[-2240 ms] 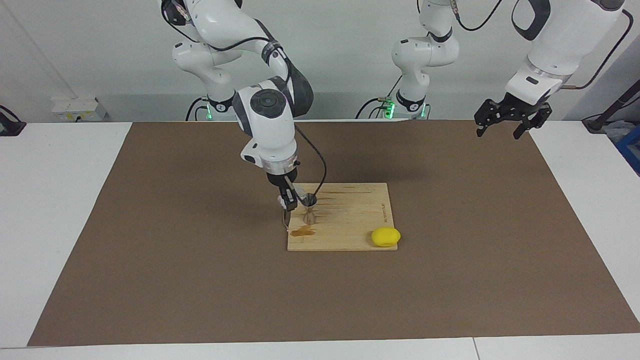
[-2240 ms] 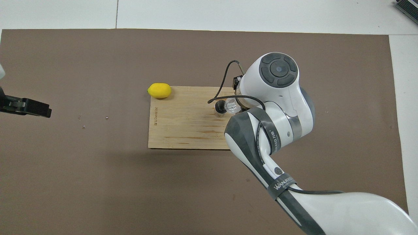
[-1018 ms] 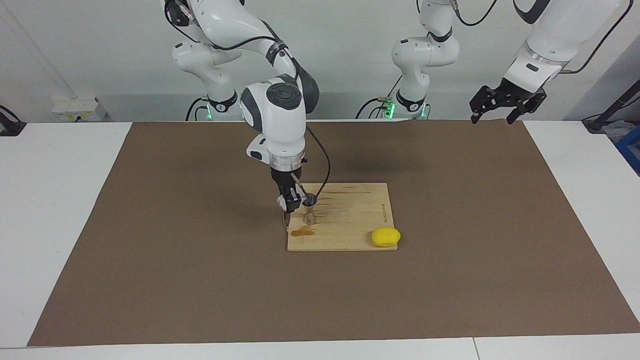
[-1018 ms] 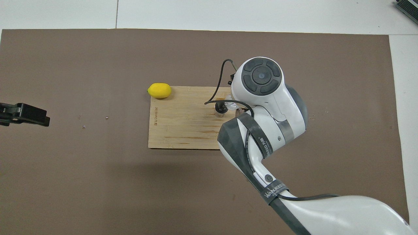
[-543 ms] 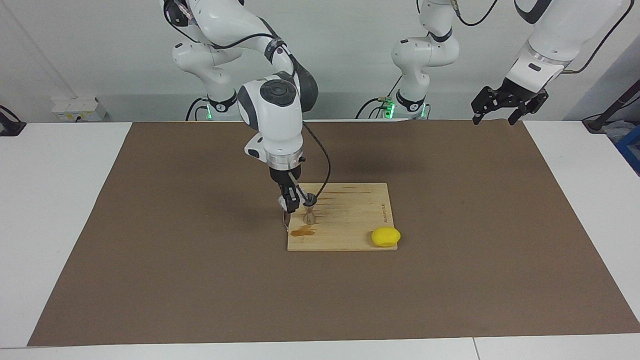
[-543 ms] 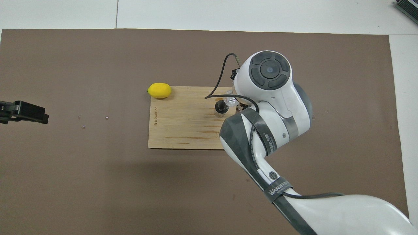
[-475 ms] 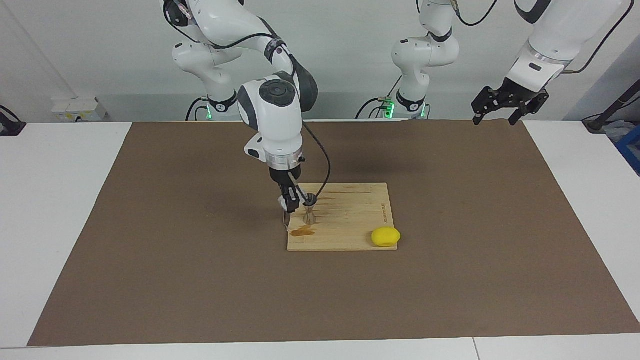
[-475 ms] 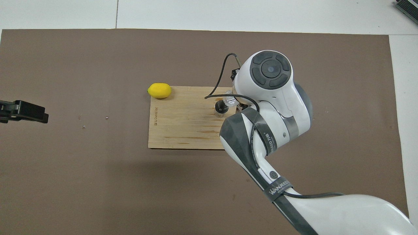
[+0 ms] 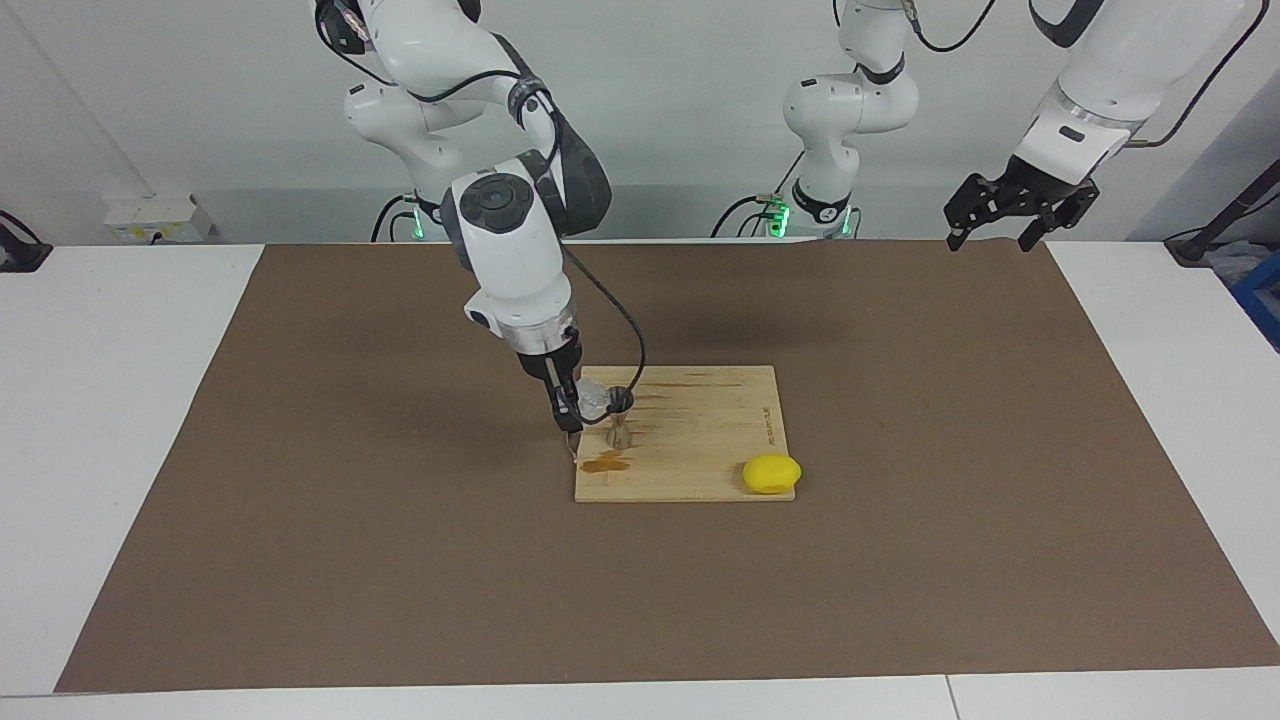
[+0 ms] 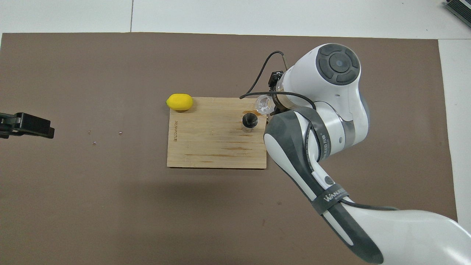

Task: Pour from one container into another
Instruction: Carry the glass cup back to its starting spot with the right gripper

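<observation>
At the middle of the facing view, the right gripper (image 9: 572,405) hangs over the board's (image 9: 700,440) edge, its fingers closed on the glass (image 9: 592,398), which it holds tilted beside the jigger (image 9: 620,418). In the overhead view the glass (image 10: 265,104) shows just up and to the side of the jigger (image 10: 249,121), mouth turned toward it; whether rim meets rim is hard to tell. The jigger stands upright on the board (image 10: 206,147), and a brown wet patch (image 9: 606,462) lies on the wood below it in the facing view. A lemon (image 9: 771,473) sits at the board's lower corner, partly off it. The left gripper (image 9: 1010,218) waits in the air at the upper right of the facing view, over the brown mat's (image 9: 400,560) corner, fingers spread wide and holding nothing; in the overhead view it (image 10: 27,125) shows at the frame's left edge.
</observation>
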`<action>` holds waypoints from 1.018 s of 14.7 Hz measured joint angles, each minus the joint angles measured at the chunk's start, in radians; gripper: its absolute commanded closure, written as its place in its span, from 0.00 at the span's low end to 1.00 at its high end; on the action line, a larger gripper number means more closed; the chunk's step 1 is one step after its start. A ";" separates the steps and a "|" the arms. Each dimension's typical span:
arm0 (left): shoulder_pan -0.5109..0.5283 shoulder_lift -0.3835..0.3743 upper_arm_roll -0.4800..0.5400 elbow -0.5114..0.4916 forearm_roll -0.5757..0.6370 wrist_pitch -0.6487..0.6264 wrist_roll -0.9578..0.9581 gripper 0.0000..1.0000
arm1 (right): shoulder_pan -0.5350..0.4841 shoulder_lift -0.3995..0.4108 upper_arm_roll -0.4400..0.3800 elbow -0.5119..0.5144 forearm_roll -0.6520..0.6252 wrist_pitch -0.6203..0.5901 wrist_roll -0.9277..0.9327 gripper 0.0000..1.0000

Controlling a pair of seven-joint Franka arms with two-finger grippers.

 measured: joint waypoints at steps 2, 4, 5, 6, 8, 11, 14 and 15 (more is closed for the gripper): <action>0.000 0.000 0.000 0.000 0.000 0.000 0.000 0.00 | -0.021 0.005 0.000 -0.002 0.063 0.000 -0.052 0.92; 0.000 0.000 0.000 0.000 0.000 0.000 0.000 0.00 | -0.051 0.009 -0.001 -0.008 0.121 0.000 -0.113 0.91; 0.000 0.000 0.000 0.000 0.000 0.000 0.000 0.00 | -0.071 0.010 -0.001 -0.015 0.154 0.000 -0.152 0.92; 0.000 0.000 0.000 0.000 0.000 0.000 0.000 0.00 | -0.093 0.010 -0.001 -0.026 0.192 0.000 -0.197 0.92; 0.000 0.000 0.000 0.000 0.000 0.000 0.000 0.00 | -0.138 0.009 -0.002 -0.052 0.256 0.000 -0.282 0.91; 0.000 0.000 0.000 0.000 0.000 0.000 0.000 0.00 | -0.214 0.000 -0.004 -0.116 0.359 0.000 -0.420 0.91; 0.000 0.000 0.000 0.000 0.000 0.000 0.000 0.00 | -0.296 -0.019 -0.006 -0.201 0.428 0.000 -0.564 0.91; 0.000 0.000 0.000 0.000 0.000 0.000 0.000 0.00 | -0.325 -0.024 -0.006 -0.229 0.444 -0.001 -0.615 0.91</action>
